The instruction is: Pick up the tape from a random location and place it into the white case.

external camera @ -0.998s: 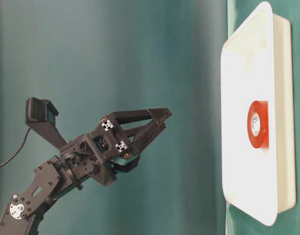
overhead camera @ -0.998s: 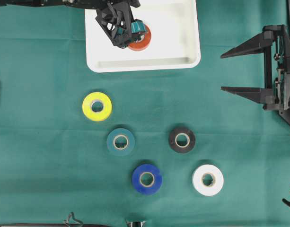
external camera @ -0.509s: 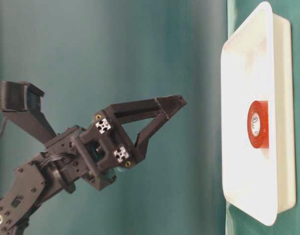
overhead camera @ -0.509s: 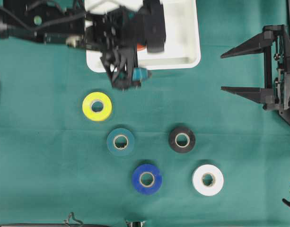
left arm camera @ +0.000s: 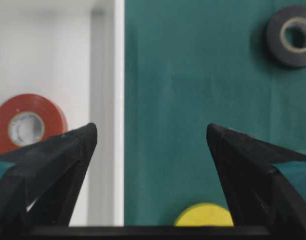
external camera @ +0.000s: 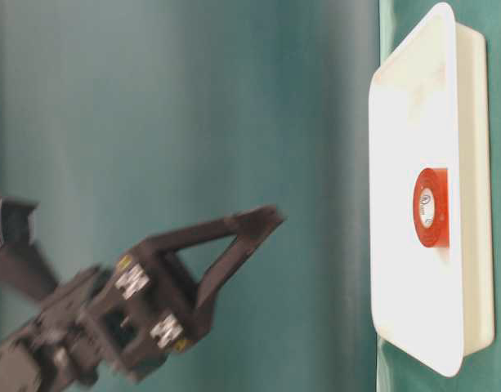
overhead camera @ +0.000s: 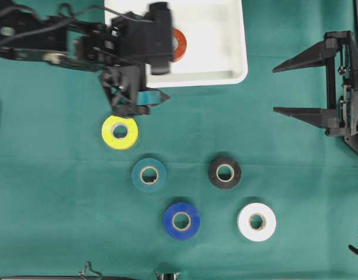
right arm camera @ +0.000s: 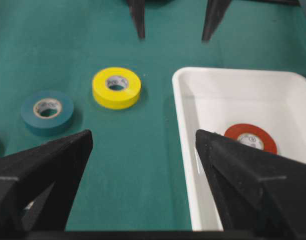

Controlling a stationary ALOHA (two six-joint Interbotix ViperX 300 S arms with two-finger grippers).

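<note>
A: Overhead view: the left gripper (overhead camera: 134,100) is seen moved off the shallow white plastic case (overhead camera: 237,58), jaws spread wide and empty, now just beside the yellow tape roll (overhead camera: 120,131).

B: The red tape roll (overhead camera: 179,44) is left lying inside the case; one placement is judged done. The right gripper (overhead camera: 284,88) is parked wide open, empty.

The left arm covers part of the red tape (overhead camera: 180,44) and the white case (overhead camera: 225,58) from overhead. At desk level the left pincer (external camera: 234,245) is a smear. The wrist view clips the yellow tape (left arm camera: 203,215) at its bottom edge.
</note>
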